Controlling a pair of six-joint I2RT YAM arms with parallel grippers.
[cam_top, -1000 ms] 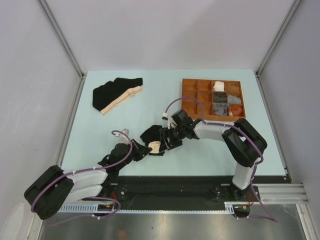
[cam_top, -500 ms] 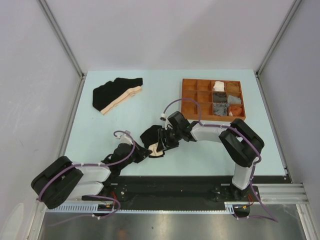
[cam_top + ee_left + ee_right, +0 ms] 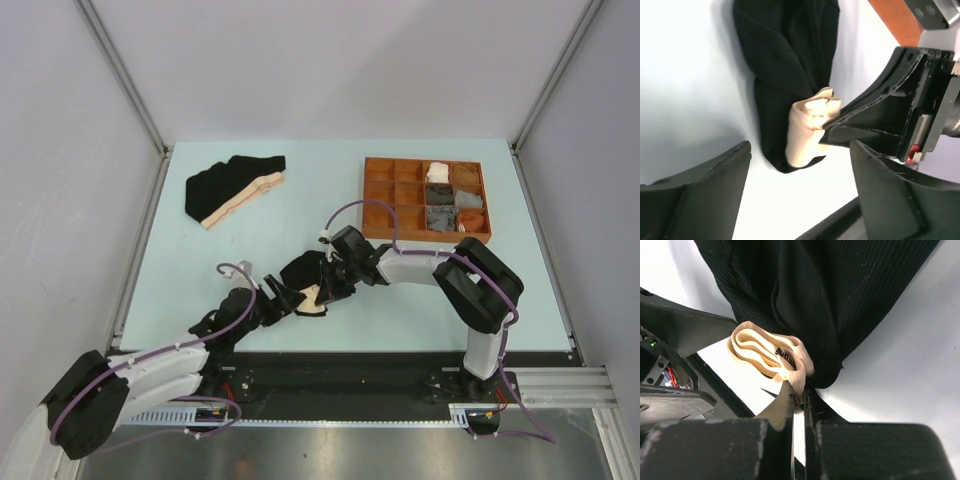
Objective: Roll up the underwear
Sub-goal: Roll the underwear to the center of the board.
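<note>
Briefs (image 3: pixel 785 65) lie bunched, beige waistband (image 3: pixel 765 352) pinched by right pincer (image 3: pixel 799 392); left pincer (image 3: pixel 801 150) gapes wide.

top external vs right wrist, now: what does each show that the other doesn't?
Top external only: the second brief lying flat at the table's far left, and the tray with cloth bundles in its right-hand compartments.
Right wrist only: the right gripper shut on the edge of the beige waistband, whose layers are folded over each other.
Both: the bunched brief, black, near the front middle of the table.
</note>
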